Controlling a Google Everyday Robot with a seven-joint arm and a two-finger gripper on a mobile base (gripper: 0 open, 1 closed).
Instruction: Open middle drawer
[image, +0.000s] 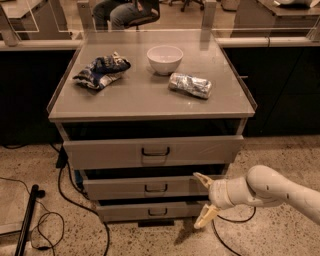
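Observation:
The grey cabinet has three drawers. The middle drawer has a low flat front and a small dark loop handle, and it sits pushed in between the taller top drawer and the narrow bottom drawer. My gripper is open in front of the right end of the middle drawer front, to the right of the handle. One finger is level with the drawer's top edge, and the other points down past the bottom drawer. It holds nothing.
On the cabinet top lie a blue chip bag, a white bowl and a silver packet. Black cables and a black pole are on the floor at the left. A dark counter runs behind.

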